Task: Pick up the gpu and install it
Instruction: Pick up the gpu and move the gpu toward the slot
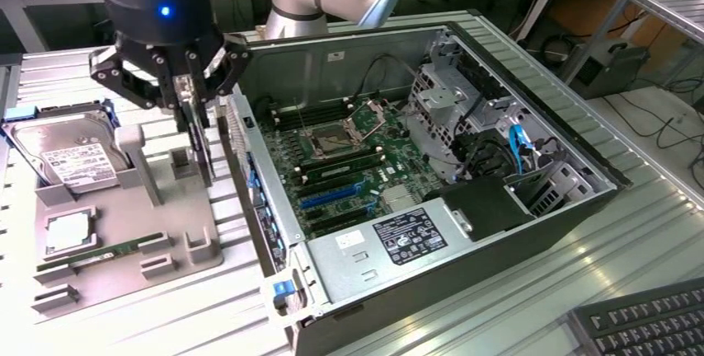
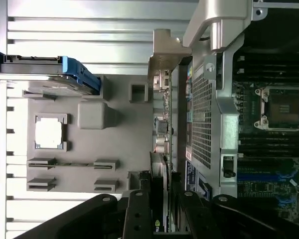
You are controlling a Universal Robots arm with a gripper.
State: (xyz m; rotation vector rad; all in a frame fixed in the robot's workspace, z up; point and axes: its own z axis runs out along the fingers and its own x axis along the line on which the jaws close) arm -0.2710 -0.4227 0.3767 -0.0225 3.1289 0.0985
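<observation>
The gpu (image 1: 200,146) hangs edge-on from my gripper (image 1: 190,96), which is shut on its upper edge. The card is off the grey holder tray (image 1: 165,216), just outside the near wall of the open computer case (image 1: 253,166). In the wrist view the gpu (image 2: 162,129) runs away from my gripper (image 2: 162,211) as a thin strip, ending in its silvery bracket (image 2: 164,50). It lies between the tray (image 2: 124,144) and the perforated case wall (image 2: 202,119). The motherboard with blue expansion slots (image 1: 330,195) lies inside the case.
On the tray sit a silver hard drive (image 1: 72,154), a processor chip (image 1: 68,232) and a slim memory stick (image 1: 94,255). The case holds a power supply (image 1: 407,236) and drive cage (image 1: 451,100). A keyboard (image 1: 649,323) lies at the exterior view's lower right.
</observation>
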